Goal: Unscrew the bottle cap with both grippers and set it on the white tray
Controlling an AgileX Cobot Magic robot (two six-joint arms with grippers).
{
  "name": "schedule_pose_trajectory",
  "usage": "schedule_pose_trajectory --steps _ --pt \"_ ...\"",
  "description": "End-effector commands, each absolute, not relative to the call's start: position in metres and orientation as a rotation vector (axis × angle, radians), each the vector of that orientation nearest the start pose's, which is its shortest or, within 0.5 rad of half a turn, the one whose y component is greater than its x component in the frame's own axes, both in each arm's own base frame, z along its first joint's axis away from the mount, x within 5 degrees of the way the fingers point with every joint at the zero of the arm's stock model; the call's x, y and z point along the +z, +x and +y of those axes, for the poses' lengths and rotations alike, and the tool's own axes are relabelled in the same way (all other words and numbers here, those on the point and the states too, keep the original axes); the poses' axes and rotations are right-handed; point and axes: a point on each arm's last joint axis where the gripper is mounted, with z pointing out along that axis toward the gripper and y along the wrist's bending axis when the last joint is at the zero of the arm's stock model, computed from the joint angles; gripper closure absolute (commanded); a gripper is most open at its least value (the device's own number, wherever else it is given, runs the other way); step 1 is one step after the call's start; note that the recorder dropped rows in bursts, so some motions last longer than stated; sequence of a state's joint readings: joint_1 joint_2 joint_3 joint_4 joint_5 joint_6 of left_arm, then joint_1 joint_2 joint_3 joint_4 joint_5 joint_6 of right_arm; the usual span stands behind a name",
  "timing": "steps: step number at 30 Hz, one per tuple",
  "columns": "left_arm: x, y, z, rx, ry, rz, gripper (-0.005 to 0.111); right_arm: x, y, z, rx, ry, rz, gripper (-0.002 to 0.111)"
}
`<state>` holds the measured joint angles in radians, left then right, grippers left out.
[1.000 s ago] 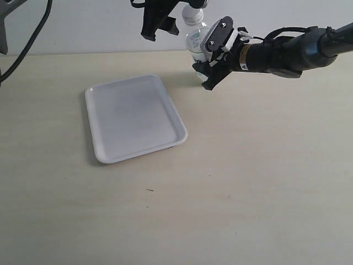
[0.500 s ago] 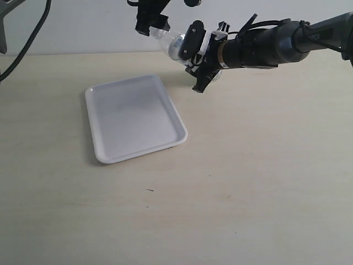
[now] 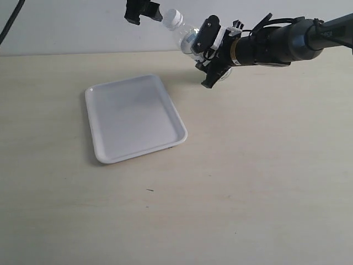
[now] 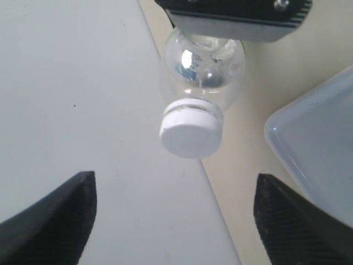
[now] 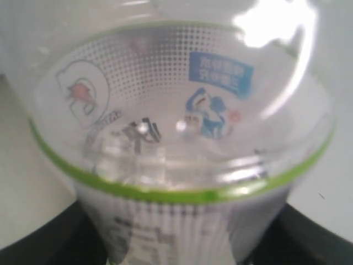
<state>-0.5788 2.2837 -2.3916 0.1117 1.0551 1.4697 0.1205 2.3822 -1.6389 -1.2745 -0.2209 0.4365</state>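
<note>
My right gripper (image 3: 208, 55) is shut on the clear bottle (image 3: 189, 38), holding it off the table and tilted, neck toward the upper left. The green-edged label fills the right wrist view, where the bottle (image 5: 182, 138) sits between dark fingers. The white bottle cap (image 3: 172, 18) sits on the neck. My left gripper (image 3: 138, 10) hangs open just left of the cap, apart from it. In the left wrist view the bottle cap (image 4: 190, 135) faces the open gripper (image 4: 174, 221). The white tray (image 3: 135, 118) lies on the table below, with nothing in it.
A pale wall rises behind the beige table (image 3: 248, 182). The right arm's black cylinder (image 3: 276, 47) reaches in from the right edge. A corner of the tray (image 4: 320, 143) shows in the left wrist view.
The right gripper has tipped the bottle from upright to leaning left. The left gripper has drawn back to the left, leaving the cap in plain sight on the neck.
</note>
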Motion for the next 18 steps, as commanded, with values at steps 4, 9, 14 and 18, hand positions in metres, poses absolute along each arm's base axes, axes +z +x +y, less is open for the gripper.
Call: schedule_pose_trajectory --steps 4,9,14,18 --pt "0.309 0.446 -0.262 0.548 2.104 1.304 0.031 0.088 0.508 0.081 -0.127 -1.102 1.875 0.108" --pt "0.303 0.445 -0.266 0.509 2.11 1.31 0.031 0.09 0.507 0.086 -0.067 -1.113 1.831 0.108" --pt "0.288 0.449 -0.269 0.492 2.137 1.325 0.031 0.091 0.507 0.086 -0.055 -1.113 1.823 0.108" --pt "0.283 0.45 -0.269 0.489 2.143 1.328 0.031 0.092 0.508 0.075 -0.027 -1.071 1.826 0.108"
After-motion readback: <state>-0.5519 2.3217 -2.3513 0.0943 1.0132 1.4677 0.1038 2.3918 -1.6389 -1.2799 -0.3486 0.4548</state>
